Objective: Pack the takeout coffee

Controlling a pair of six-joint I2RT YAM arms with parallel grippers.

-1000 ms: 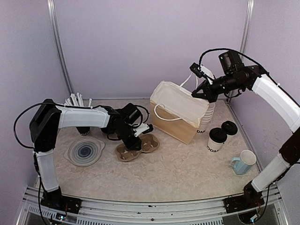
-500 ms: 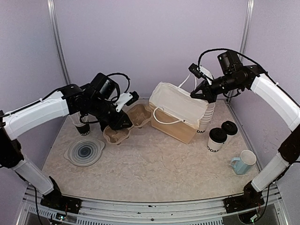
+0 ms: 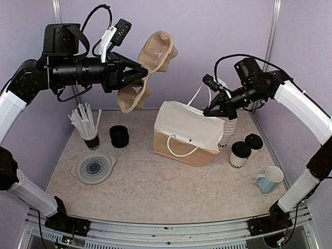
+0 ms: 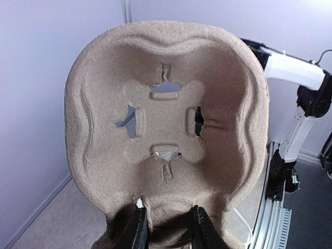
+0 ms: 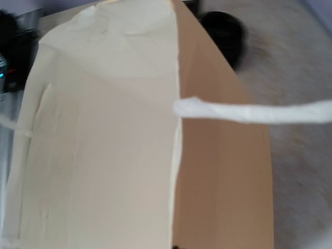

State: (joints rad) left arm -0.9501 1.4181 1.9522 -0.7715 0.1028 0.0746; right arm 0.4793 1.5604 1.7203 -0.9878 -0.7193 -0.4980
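Fibrous pulp cup carrier, cross-slit in wrist view, clamped by left gripper; right gripper pinches bag by its top edge.

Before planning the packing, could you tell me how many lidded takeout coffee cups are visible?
2. One lidded cup stands right of the paper bag; the second lidded cup stands just behind it, farther right. The bag could hide others.
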